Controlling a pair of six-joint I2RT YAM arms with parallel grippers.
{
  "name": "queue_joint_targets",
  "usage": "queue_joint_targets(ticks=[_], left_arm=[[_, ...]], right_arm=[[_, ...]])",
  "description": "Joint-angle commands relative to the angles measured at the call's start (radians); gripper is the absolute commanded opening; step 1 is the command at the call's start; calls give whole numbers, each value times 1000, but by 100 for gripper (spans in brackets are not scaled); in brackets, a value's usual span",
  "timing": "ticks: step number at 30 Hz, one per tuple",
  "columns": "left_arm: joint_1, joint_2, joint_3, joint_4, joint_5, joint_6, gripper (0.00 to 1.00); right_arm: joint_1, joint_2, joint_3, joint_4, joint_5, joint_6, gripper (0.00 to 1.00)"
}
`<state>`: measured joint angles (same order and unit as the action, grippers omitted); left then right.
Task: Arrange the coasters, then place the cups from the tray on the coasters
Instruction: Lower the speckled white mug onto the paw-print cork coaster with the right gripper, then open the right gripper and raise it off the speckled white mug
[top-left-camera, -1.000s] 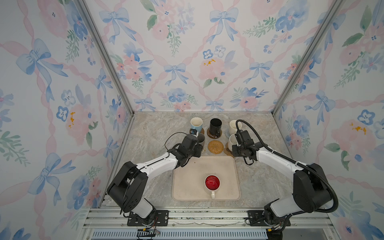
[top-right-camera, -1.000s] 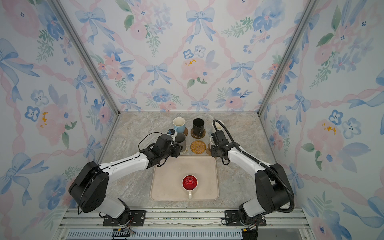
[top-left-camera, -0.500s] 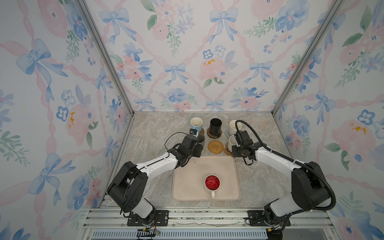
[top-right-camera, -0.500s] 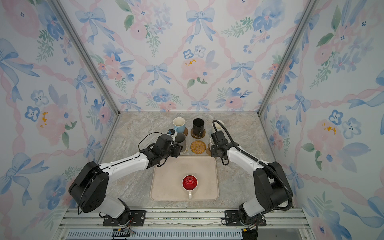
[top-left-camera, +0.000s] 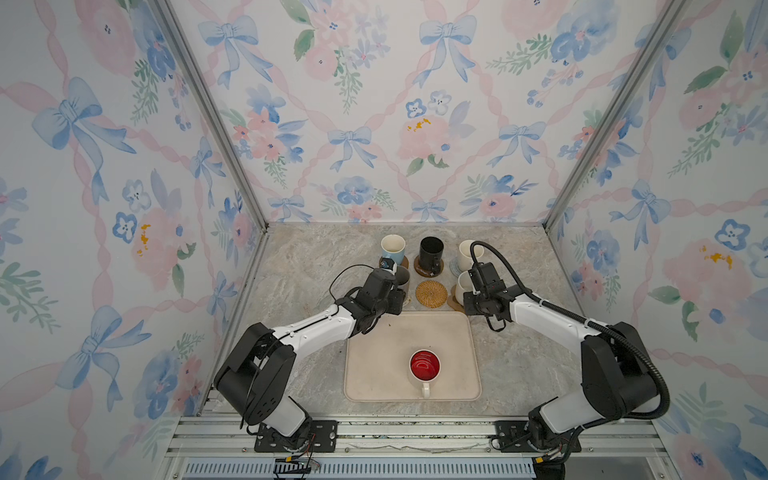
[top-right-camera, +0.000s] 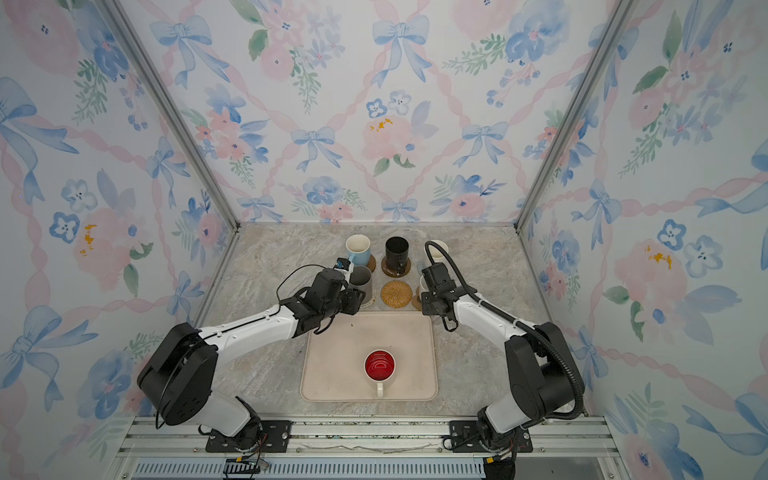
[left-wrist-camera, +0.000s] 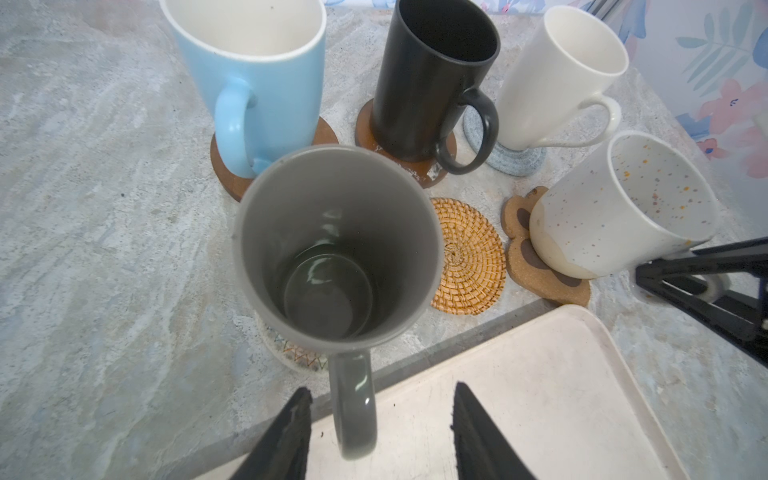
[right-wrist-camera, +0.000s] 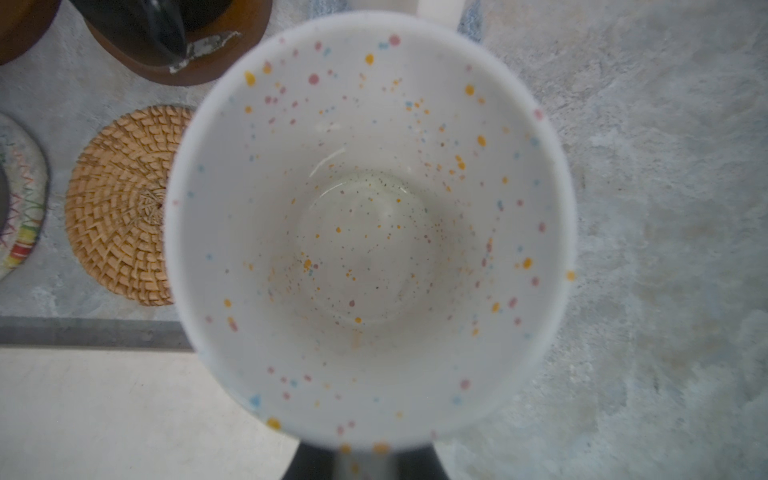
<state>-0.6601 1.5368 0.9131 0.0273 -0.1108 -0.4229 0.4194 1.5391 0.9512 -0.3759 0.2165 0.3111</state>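
My left gripper (left-wrist-camera: 381, 392) is open, its fingers on either side of the handle of the grey cup (left-wrist-camera: 336, 232) without touching it. That cup stands on the cream crochet coaster (left-wrist-camera: 291, 351). My right gripper (right-wrist-camera: 360, 461) is shut on the handle of the speckled cream cup (left-wrist-camera: 615, 216), held over the brown paw coaster (left-wrist-camera: 519, 249); I cannot tell whether it rests there. The tan rattan coaster (top-left-camera: 431, 294) lies bare between them. The white cup with a red inside (top-left-camera: 424, 365) stands alone on the beige tray (top-left-camera: 374, 345).
At the back, the light blue cup (top-left-camera: 392, 248) stands on a plain brown disc (left-wrist-camera: 226, 174). The black cup (top-left-camera: 431, 251) stands on a brown disc (left-wrist-camera: 419, 168) and the cream cup (top-left-camera: 467, 252) on a grey-blue woven mat (left-wrist-camera: 515, 160). Floral walls enclose the table.
My right gripper with the speckled cup has come down slightly. The left arm and the grey cup have stayed where they were.
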Motion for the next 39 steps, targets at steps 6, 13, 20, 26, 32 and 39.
queue_joint_targets(ticks=[6, 13, 20, 26, 32, 39], left_arm=[[7, -20, 10, -27, 3, -6, 51], [6, -18, 10, -27, 2, -5, 52], [7, -12, 11, -29, 8, -7, 51], [7, -17, 14, -29, 9, -5, 51], [7, -29, 12, -39, 14, -6, 51], [7, -101, -26, -43, 22, -14, 51]], right_arm=[[-8, -22, -3, 45, 34, 20, 7], [-7, -28, -13, 40, 33, 26, 17], [1, -39, -28, 27, 34, 32, 27], [4, -68, -40, 18, 49, 33, 41], [15, -106, -42, -4, 77, 37, 48], [83, -171, -26, -93, 168, 32, 52]])
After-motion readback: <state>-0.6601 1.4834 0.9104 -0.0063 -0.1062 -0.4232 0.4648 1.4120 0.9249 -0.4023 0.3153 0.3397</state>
